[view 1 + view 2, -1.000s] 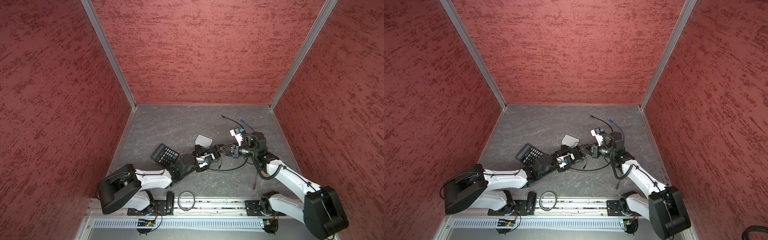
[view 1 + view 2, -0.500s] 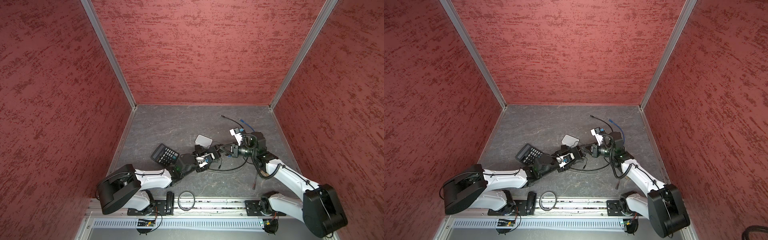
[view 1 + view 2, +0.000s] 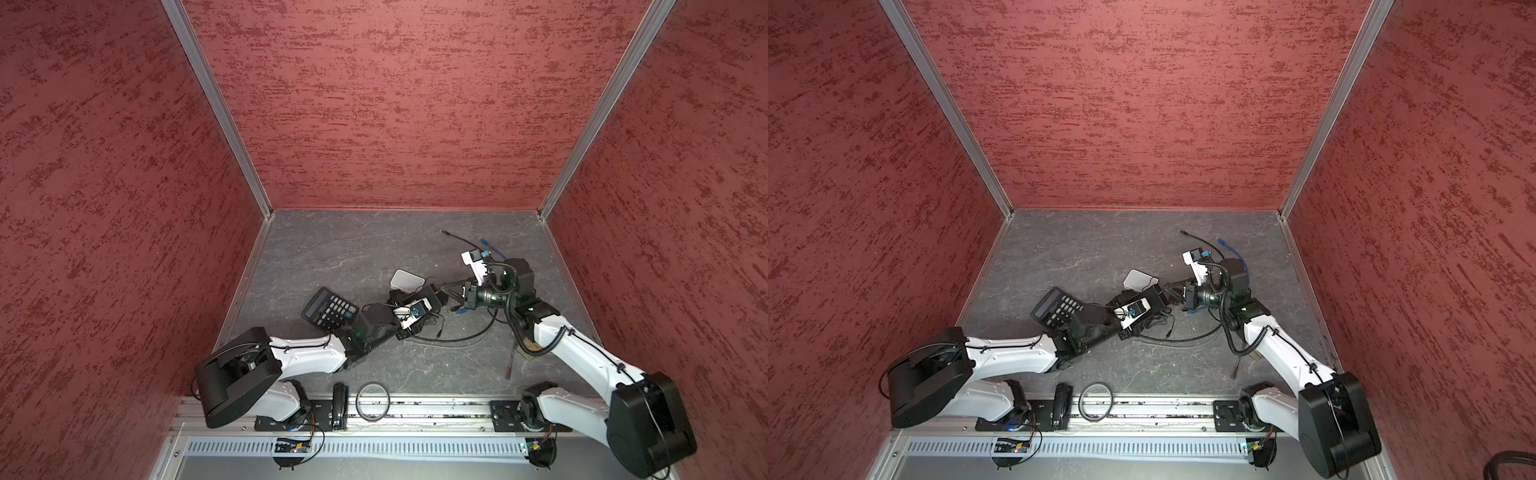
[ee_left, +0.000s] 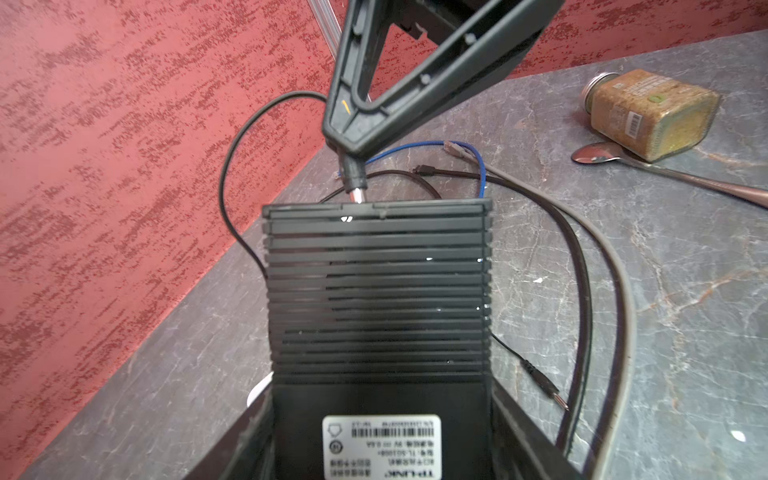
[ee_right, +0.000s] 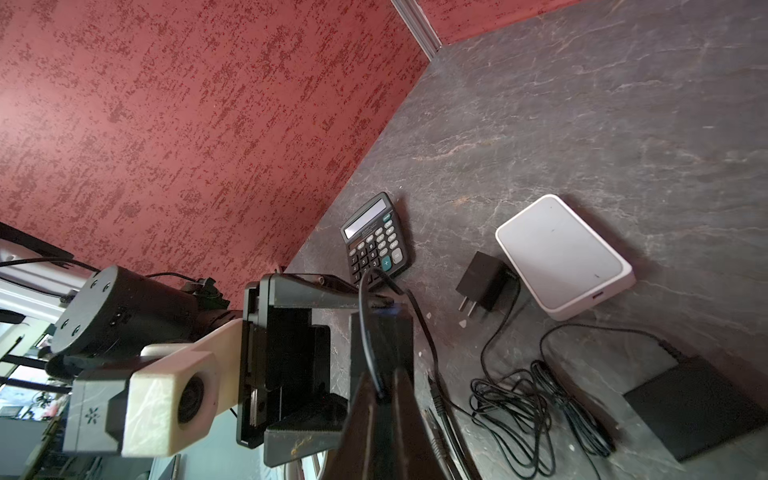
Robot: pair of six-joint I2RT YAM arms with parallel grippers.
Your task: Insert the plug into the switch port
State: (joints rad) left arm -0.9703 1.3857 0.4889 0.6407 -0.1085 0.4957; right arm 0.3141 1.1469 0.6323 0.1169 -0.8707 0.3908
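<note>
Our right jaws were pinched shut on the plug, a small black barrel with a shiny metal tip at the far edge of the switch. Our left jaws, spread wide, clamped that ribbed black plastic box above the grey veined surface. The port was hidden; we judged the tip should be squared to it, then pushed straight, gently.
</note>
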